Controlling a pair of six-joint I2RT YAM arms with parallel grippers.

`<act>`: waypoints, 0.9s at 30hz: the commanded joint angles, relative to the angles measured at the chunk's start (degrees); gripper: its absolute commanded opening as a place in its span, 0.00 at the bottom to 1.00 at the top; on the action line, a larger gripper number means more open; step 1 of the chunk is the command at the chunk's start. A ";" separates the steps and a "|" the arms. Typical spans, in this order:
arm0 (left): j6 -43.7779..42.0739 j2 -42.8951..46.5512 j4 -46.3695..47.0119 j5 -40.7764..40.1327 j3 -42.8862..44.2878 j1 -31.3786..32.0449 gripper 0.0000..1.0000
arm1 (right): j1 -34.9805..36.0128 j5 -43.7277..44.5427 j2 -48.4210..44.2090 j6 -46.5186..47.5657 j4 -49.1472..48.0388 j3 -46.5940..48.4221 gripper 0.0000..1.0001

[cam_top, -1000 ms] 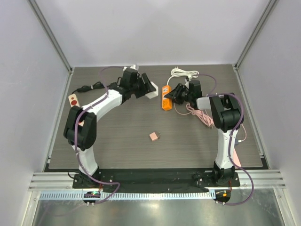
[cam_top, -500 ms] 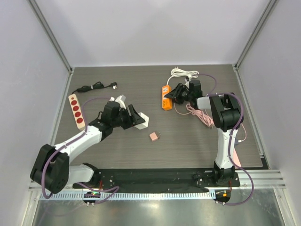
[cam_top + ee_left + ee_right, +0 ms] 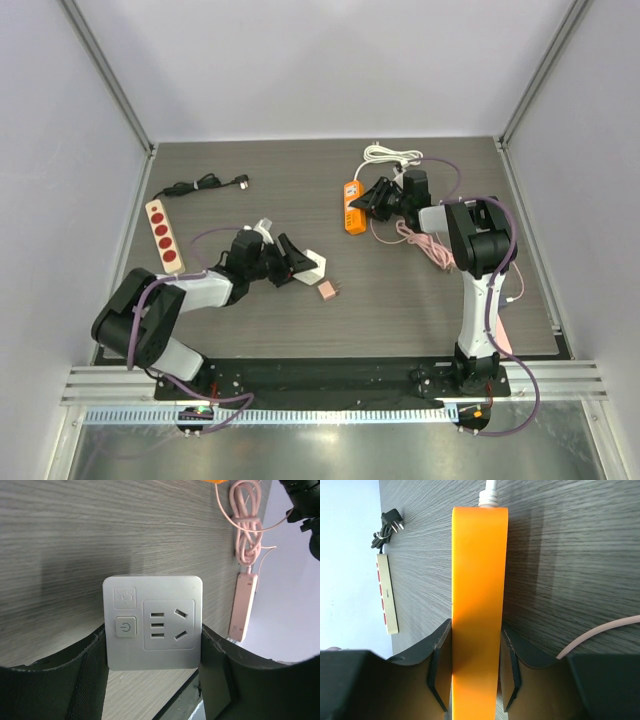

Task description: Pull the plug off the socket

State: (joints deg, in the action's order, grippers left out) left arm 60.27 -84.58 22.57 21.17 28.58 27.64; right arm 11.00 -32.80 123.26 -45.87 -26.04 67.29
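A white square socket block (image 3: 313, 265) sits between the fingers of my left gripper (image 3: 301, 266), low at the table's near middle. In the left wrist view the socket (image 3: 152, 605) faces up with its slots empty, and my left gripper (image 3: 152, 647) presses on both its sides. A small pink plug (image 3: 328, 290) lies loose on the table just right of it. My right gripper (image 3: 372, 198) is shut on an orange power strip (image 3: 353, 212). In the right wrist view the gripper (image 3: 476, 672) clamps the strip (image 3: 479, 580) on both sides.
A beige strip with red sockets (image 3: 162, 236) lies at the left, with a black cable (image 3: 205, 183) behind it. A white cord (image 3: 390, 154) runs from the orange strip's far end. A coiled pink cable (image 3: 425, 246) lies by the right arm, also seen in the left wrist view (image 3: 245, 525).
My left arm has swung from the far middle back toward the near side, carrying the white socket down beside the pink plug. The right arm and the plug have not moved.
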 commanded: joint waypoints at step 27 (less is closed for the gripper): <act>-9.55 14.77 -25.96 -16.13 5.25 1.63 0.93 | -0.55 1.33 3.83 3.50 1.61 -0.40 0.01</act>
State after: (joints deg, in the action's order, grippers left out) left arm 55.99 -74.26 7.53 11.86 30.02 29.19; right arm 10.63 -34.89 124.29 -47.09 -27.90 67.31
